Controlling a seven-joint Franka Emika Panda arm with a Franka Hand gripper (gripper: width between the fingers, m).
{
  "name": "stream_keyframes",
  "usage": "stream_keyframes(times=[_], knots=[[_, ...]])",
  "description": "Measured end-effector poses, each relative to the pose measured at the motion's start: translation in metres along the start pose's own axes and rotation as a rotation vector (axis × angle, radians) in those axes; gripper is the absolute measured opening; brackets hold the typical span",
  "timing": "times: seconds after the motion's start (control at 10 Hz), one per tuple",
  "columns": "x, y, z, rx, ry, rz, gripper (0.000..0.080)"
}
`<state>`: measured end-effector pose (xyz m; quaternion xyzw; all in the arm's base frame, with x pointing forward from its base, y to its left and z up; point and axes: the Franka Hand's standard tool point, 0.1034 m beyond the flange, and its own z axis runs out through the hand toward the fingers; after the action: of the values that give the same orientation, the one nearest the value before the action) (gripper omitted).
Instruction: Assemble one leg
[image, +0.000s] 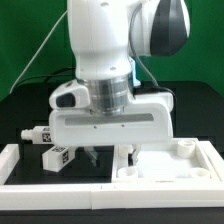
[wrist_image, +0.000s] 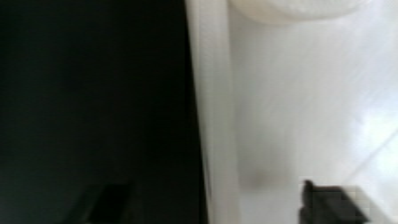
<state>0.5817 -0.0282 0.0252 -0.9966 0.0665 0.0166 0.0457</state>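
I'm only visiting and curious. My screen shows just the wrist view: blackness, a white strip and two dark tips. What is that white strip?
Observer: It belongs to the tabletop, a large flat tray-like piece. The end effector hangs over its edge on the exterior view's left.
Operator: Are there any legs around?
Observer: Two tagged ones lie on the black table, to the exterior view's left of the end effector: a first leg and a second leg.
Operator: Is a leg fitted already?
Observer: No, none stands on the tabletop, and the end effector holds neither.
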Motion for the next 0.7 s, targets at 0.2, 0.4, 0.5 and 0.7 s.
stream_keyframes(times=[0.2,0.4,0.5,0.7], knots=[[-0.008,0.002,-0.028,0.01,-0.005,-0.019,0.06],[-0.04,-0.004,-0.06,0.018,0.002,-0.013,0.0647],[-0.043,-0.003,-0.061,0.019,0.002,-0.014,0.0647],[-0.044,-0.003,-0.059,0.02,-0.01,-0.014,0.0649]])
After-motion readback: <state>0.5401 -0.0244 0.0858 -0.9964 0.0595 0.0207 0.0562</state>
